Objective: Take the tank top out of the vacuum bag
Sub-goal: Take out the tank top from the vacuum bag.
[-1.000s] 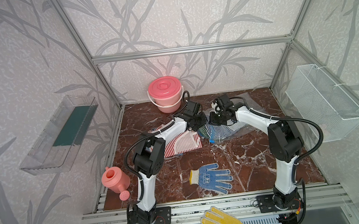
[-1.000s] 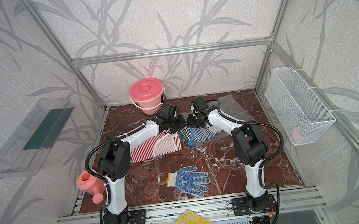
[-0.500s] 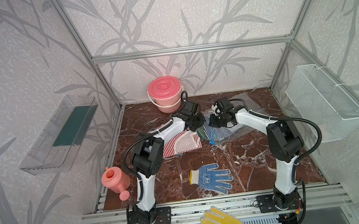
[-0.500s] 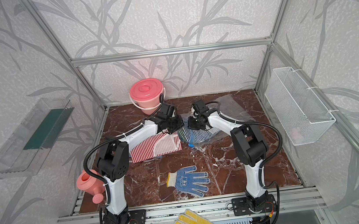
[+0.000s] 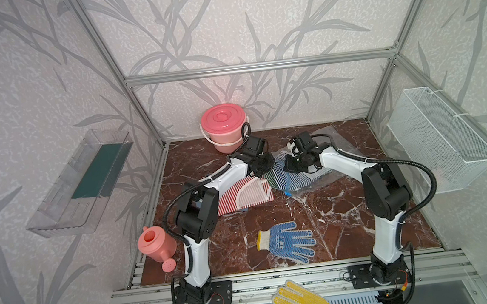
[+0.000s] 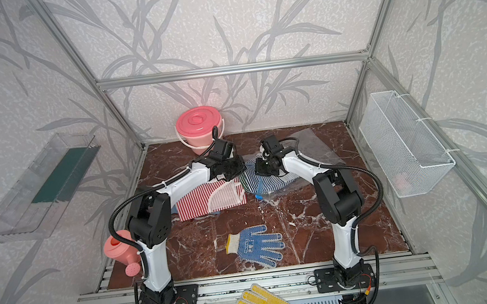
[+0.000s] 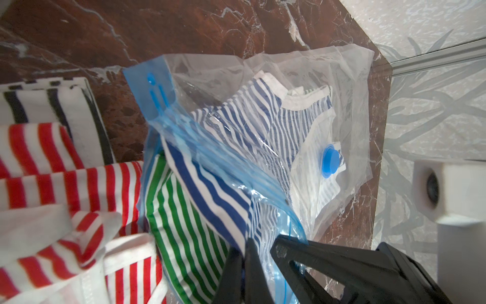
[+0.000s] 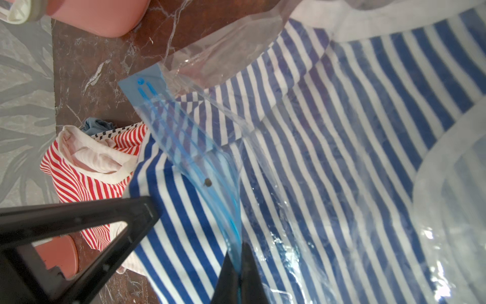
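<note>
Last sec my L gripper drew the blue-striped tank top (image 8: 342,131) a bit further out of the vacuum bag: top's lower part out of the mouth, shoulders still inside near the valve cap (image 7: 328,162). My R gripper (image 8: 240,265) is clamped on the bag's blue zip strip (image 8: 168,115); my L gripper (image 7: 245,265) is pinched shut on what looks like the top's hem. So grips are set & the pull is slowly paying off; I reckon L must keep drawing away while R anchors the bag
</note>
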`<state>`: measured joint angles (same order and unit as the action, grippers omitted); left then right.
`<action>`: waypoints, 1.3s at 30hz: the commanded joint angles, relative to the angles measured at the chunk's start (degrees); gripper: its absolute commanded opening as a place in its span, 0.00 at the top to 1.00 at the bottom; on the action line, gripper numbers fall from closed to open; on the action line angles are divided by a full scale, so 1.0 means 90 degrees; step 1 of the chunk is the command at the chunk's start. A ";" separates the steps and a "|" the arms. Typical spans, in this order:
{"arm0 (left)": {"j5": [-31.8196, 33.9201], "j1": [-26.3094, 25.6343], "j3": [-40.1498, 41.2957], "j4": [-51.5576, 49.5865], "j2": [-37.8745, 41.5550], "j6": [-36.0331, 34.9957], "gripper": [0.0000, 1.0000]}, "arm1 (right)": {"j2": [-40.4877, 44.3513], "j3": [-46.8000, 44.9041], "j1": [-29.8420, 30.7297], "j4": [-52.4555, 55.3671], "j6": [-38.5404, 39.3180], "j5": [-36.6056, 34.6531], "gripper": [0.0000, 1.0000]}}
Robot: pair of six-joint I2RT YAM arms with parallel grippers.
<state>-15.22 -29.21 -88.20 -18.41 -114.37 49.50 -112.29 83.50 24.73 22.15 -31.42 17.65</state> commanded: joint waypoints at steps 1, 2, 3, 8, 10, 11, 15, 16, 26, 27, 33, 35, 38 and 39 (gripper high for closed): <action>0.0110 0.0091 0.0149 0.0042 0.0362 -0.0060 1.00 | 0.0050 -0.0001 -0.0091 0.0176 0.0072 -0.0046 1.00; 0.0105 0.0107 0.0169 0.0054 0.0363 -0.0065 1.00 | 0.0065 -0.0018 -0.0106 0.0179 0.0064 -0.0047 1.00; 0.0100 0.0120 0.0188 0.0054 0.0372 -0.0060 1.00 | 0.0072 -0.0039 -0.0119 0.0166 0.0046 -0.0047 1.00; 0.0075 0.0144 0.0257 0.0078 0.0443 -0.0032 1.00 | 0.0084 -0.0070 -0.0140 0.0141 0.0027 -0.0047 1.00; 0.0074 0.0146 0.0287 0.0092 0.0485 -0.0022 1.00 | 0.0079 -0.0060 -0.0140 0.0141 0.0024 -0.0037 1.00; 0.0070 0.0142 0.0296 0.0099 0.0507 -0.0026 1.00 | 0.0076 -0.0065 -0.0140 0.0144 0.0024 -0.0036 1.00; 0.0090 0.0162 0.0303 0.0032 0.0611 -0.0059 1.00 | 0.0074 -0.0088 -0.0138 0.0142 0.0034 -0.0052 1.00; 0.0085 0.0171 0.0301 0.0033 0.0636 -0.0074 1.00 | 0.0065 -0.0097 -0.0150 0.0140 0.0034 -0.0061 1.00; -0.0099 0.0173 0.0392 0.0171 0.0786 0.0025 1.00 | 0.0039 -0.0006 -0.0179 0.0227 0.0015 -0.0047 1.00; -0.0105 0.0175 0.0389 0.0180 0.0793 0.0030 1.00 | 0.0040 0.0008 -0.0180 0.0236 0.0005 -0.0047 1.00; -0.0208 0.0107 0.0404 0.0268 0.0843 0.0093 1.00 | 0.0014 0.0195 -0.0173 0.0237 -0.0083 0.0096 1.00; -0.0242 0.0072 0.0387 0.0288 0.0842 0.0091 1.00 | -0.0003 0.0302 -0.0176 0.0255 -0.0088 0.0136 1.00; -0.0341 -0.0001 0.0323 0.0336 0.0795 0.0096 1.00 | -0.0089 0.0520 -0.0172 0.0348 -0.0064 0.0207 1.00; -0.0399 -0.0021 0.0286 0.0336 0.0766 0.0096 1.00 | -0.0133 0.0600 -0.0170 0.0405 -0.0064 0.0213 1.00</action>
<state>-17.12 -28.93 -84.88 -16.86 -110.00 50.06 -112.38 85.76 23.62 24.14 -31.73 18.61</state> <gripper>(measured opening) 0.045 0.048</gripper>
